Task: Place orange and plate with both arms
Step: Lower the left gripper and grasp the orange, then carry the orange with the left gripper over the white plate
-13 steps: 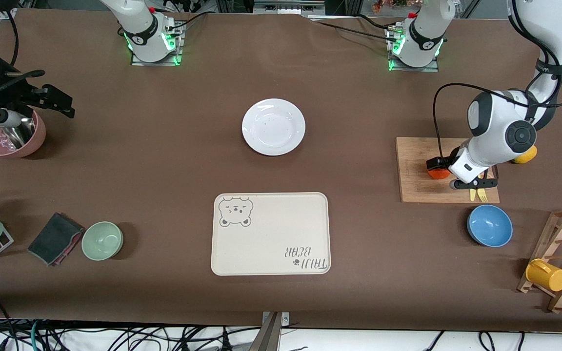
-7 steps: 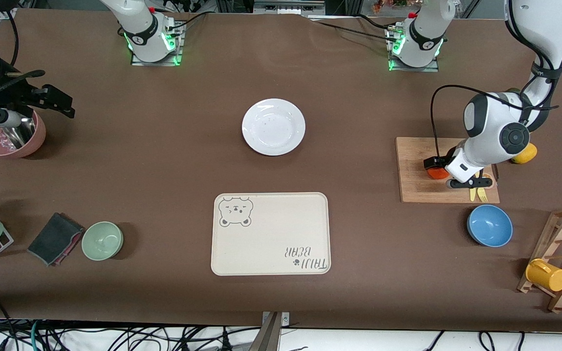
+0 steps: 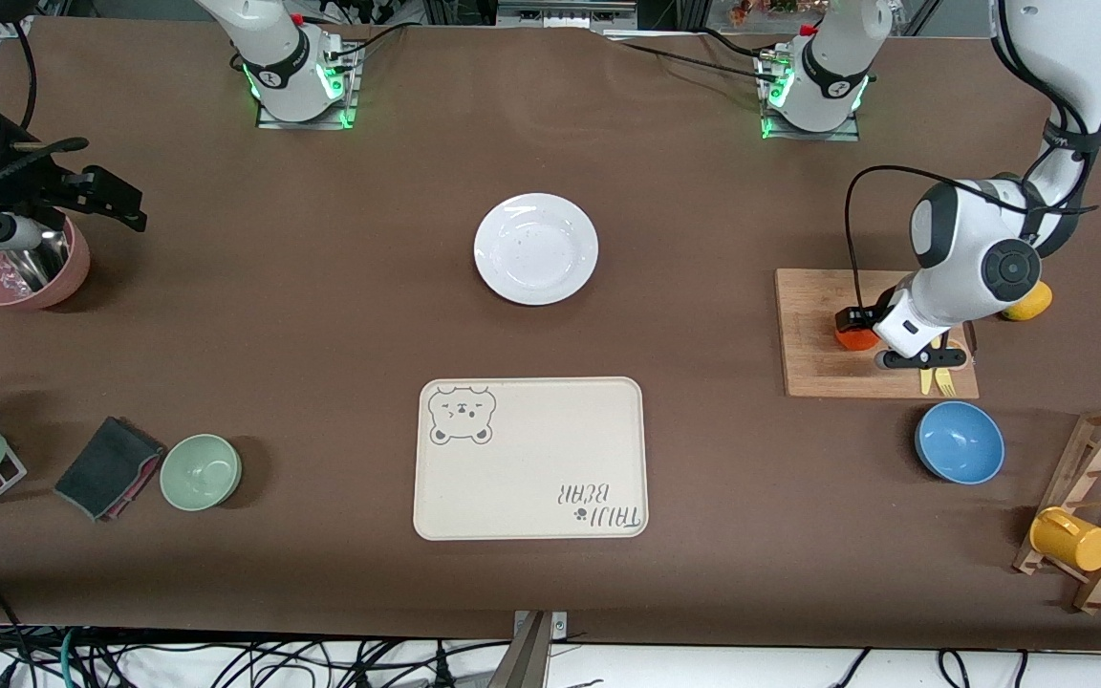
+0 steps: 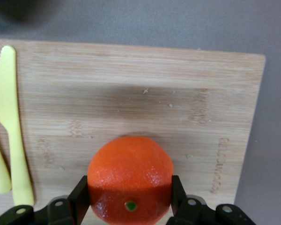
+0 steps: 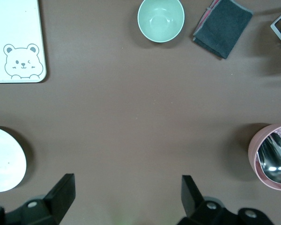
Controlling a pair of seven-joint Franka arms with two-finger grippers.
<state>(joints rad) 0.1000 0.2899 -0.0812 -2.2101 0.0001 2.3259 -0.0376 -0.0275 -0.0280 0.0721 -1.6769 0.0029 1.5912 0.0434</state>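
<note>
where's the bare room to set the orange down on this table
Free: the cream bear-printed tray, the round white plate, and the brown cloth between plate and tray. Crowded: the wooden cutting board, where the left gripper grips the red-orange orange beside yellow plastic cutlery, the blue bowl nearby. The right gripper waits open by the pink bowl.

Red-orange orange [image 4: 130,180], speckled white plate [image 3: 536,248], bear-printed cream tray [image 3: 530,459].

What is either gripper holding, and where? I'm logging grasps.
The left gripper clamps the small round red-orange orange by its sides, on the wooden cutting board. The right gripper holds nothing.
</note>
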